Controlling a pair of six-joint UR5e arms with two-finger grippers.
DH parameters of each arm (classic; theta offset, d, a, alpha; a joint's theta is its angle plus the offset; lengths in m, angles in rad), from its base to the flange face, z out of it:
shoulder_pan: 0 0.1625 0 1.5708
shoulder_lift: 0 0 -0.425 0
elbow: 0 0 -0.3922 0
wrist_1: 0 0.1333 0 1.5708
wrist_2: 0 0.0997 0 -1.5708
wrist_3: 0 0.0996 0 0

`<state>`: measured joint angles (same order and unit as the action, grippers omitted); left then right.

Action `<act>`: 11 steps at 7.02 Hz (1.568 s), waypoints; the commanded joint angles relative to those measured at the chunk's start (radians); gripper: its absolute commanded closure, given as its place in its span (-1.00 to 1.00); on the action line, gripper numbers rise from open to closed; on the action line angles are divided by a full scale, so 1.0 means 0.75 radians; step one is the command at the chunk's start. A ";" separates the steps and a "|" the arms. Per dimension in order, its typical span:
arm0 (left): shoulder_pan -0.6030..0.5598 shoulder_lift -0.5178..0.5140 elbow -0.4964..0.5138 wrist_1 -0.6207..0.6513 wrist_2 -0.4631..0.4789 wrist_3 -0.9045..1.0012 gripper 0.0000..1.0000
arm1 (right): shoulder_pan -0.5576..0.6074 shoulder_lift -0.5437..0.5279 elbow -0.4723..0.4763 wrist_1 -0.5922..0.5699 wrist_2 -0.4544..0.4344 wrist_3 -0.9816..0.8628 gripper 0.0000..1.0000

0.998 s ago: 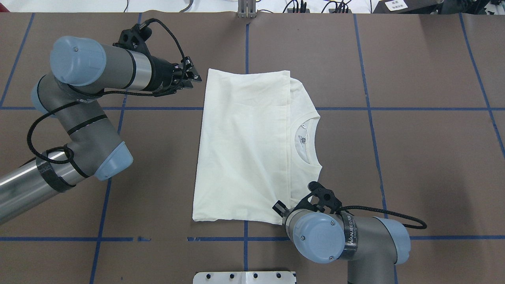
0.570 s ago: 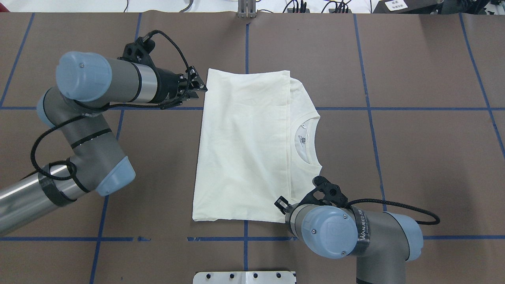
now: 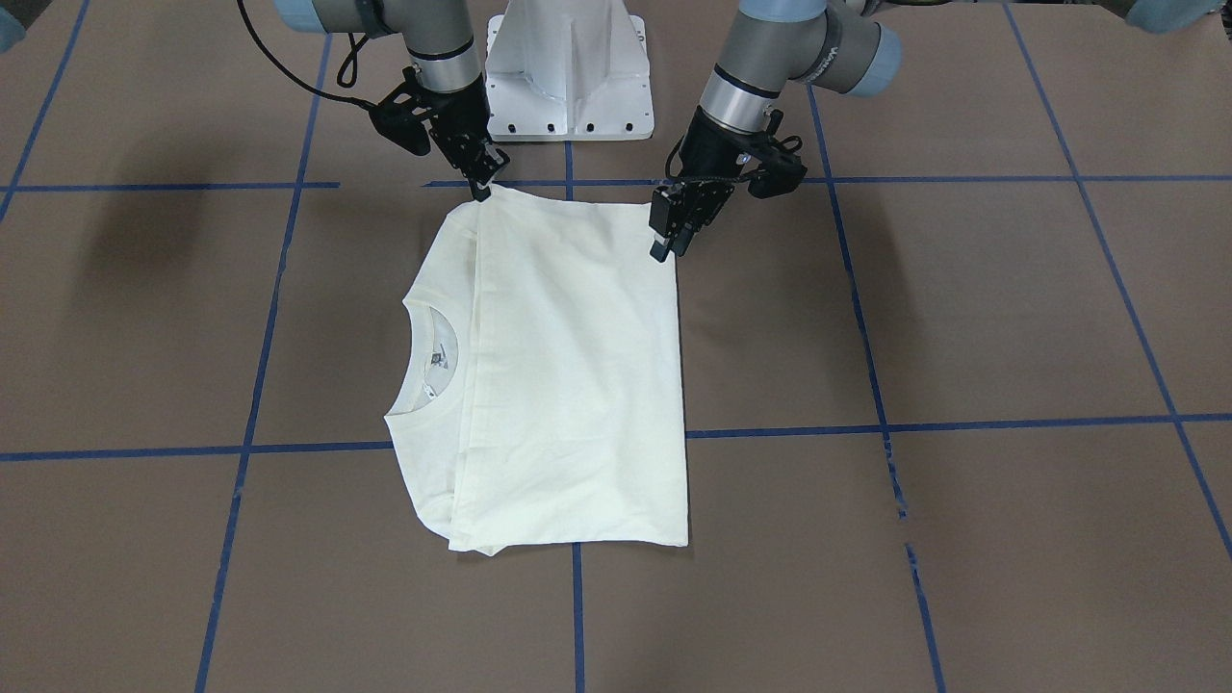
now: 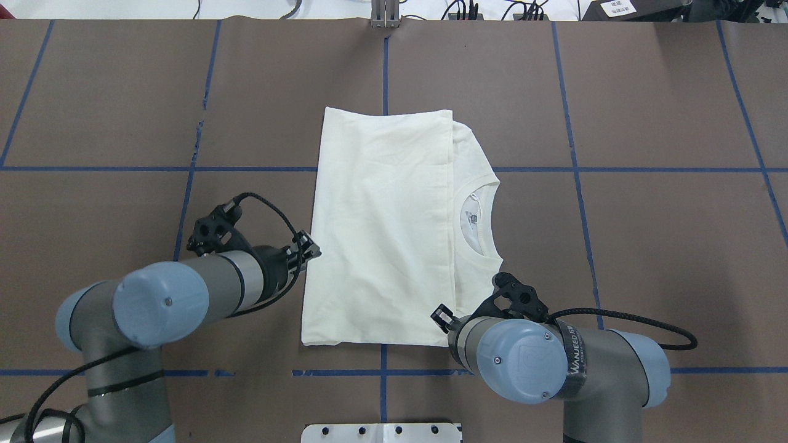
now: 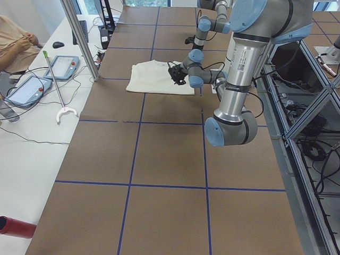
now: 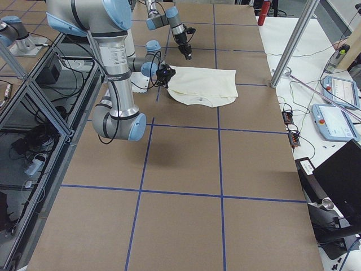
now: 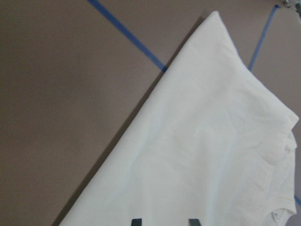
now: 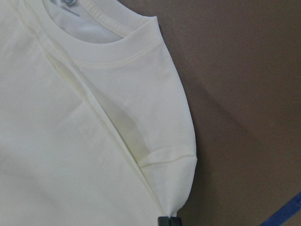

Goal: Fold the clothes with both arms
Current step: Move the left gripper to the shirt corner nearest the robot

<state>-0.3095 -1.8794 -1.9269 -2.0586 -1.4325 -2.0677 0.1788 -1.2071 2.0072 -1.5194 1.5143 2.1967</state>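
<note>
"WANJEED" — black band (image 4: 575,363), right arm (image 4: 609,369)

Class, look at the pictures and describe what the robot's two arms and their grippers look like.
The left arm and right arm are silver-grey tubes with rounded light-blue joint caps. Each ends in a black two-finger gripper: left gripper, right gripper. Braided black cables loop by the wrists. A black band on the right arm reads WANJEED.

I count one T-shirt (image 4: 381,227) on one table (image 4: 646,246). Two robot arms: left arm (image 4: 160,301), right arm (image 4: 529,363). Two grippers: left gripper (image 3: 664,245), right gripper (image 3: 478,188). One white pedestal (image 3: 568,67), two tablets (image 5: 66,66), one red cylinder (image 5: 13,226), one person (image 5: 13,40).
</note>
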 commanded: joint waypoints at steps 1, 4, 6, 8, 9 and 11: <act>0.136 0.058 -0.002 0.023 0.075 -0.082 0.07 | 0.003 0.000 0.007 -0.007 -0.002 0.000 1.00; 0.214 0.056 0.012 0.082 0.073 -0.104 0.07 | 0.001 0.000 0.007 -0.015 -0.004 0.000 1.00; 0.230 0.054 0.019 0.082 0.067 -0.113 0.10 | -0.003 0.004 0.011 -0.024 -0.006 0.000 1.00; 0.253 0.052 0.019 0.082 0.067 -0.137 0.31 | -0.001 0.004 0.024 -0.038 -0.006 0.000 1.00; 0.269 0.045 0.017 0.082 0.069 -0.141 0.35 | -0.003 0.010 0.048 -0.070 -0.006 0.000 1.00; 0.269 0.043 0.015 0.082 0.069 -0.141 1.00 | -0.011 0.006 0.058 -0.097 -0.008 0.002 1.00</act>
<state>-0.1091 -1.8452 -1.9152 -1.9972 -1.3807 -2.1727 0.1738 -1.2009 2.0471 -1.5821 1.5091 2.1976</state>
